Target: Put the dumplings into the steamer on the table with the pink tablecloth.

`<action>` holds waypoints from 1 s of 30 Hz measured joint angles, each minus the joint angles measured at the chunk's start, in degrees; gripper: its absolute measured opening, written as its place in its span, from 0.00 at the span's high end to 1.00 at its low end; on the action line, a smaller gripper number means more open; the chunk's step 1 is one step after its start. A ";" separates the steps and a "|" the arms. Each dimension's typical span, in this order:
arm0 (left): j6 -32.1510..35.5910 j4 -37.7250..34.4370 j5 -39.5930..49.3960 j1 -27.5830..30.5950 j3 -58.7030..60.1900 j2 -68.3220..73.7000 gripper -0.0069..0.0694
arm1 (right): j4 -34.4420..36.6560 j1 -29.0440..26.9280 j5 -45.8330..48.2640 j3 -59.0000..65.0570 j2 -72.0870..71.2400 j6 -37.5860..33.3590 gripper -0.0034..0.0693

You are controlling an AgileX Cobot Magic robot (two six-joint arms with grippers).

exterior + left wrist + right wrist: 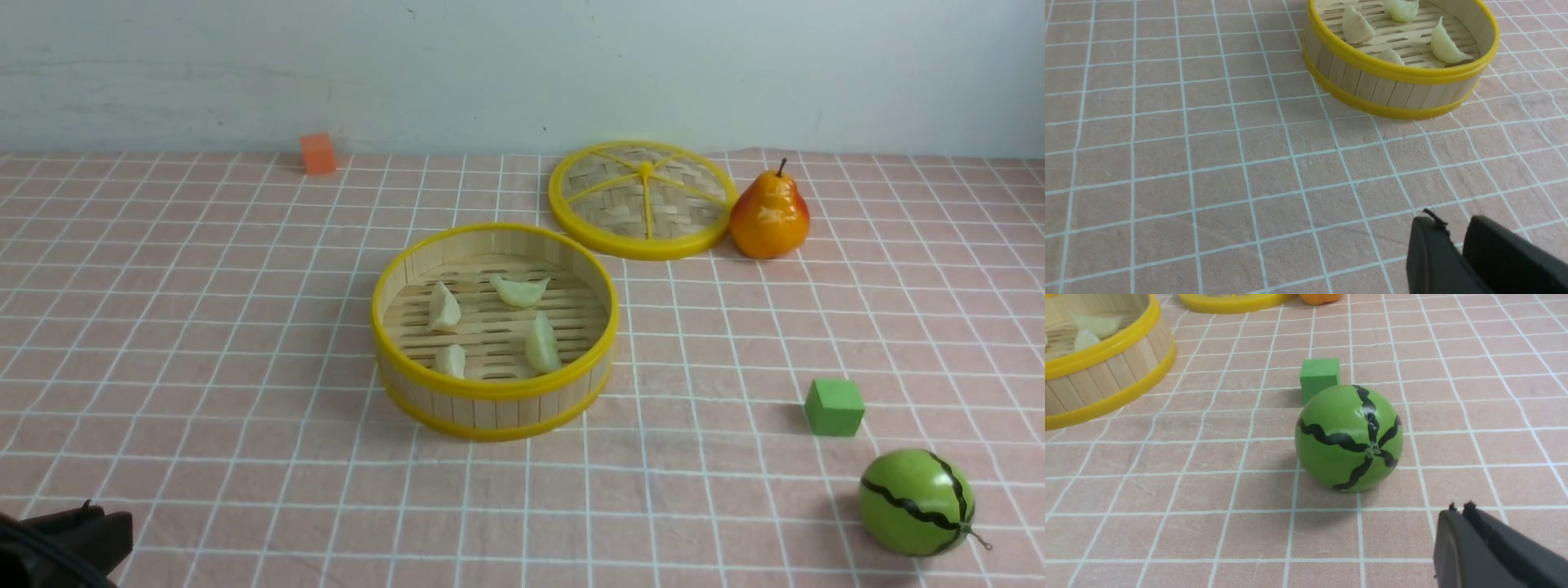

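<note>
left gripper (1453, 228), jaws partly open and empty, sits over the salmon-pink gridded tablecloth (204, 327). four pale crescent dumplings (445, 307) lie inside the round yellow-rimmed bamboo steamer (490, 412) at centre. right gripper (1461, 512), closed and also empty, is near the green striped watermelon ball (1349, 437).

I count four dumplings (445, 307), one steamer (494, 392), one lid (642, 200), one pear (769, 216), one watermelon (914, 502) and two cubes: one orange cube (317, 153), one green cube (833, 407).

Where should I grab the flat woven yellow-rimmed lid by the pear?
The flat woven yellow-rimmed lid lies flat, with the orange-yellow pear crowding its right side; probably pinch its raised rim at the near-left edge from above, straddling it.
</note>
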 joint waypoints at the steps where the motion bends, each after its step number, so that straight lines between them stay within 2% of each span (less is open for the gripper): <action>1: 0.00 0.00 0.04 0.00 0.00 0.00 0.75 | -0.66 0.60 -0.07 0.00 0.00 1.29 0.95; 7: 0.00 0.00 0.28 0.00 0.00 0.00 0.75 | -3.31 4.69 -0.18 0.00 0.00 6.67 0.95; 30: 0.00 0.00 0.31 0.00 0.00 0.00 0.75 | -8.21 4.81 -0.42 0.00 0.00 8.45 0.95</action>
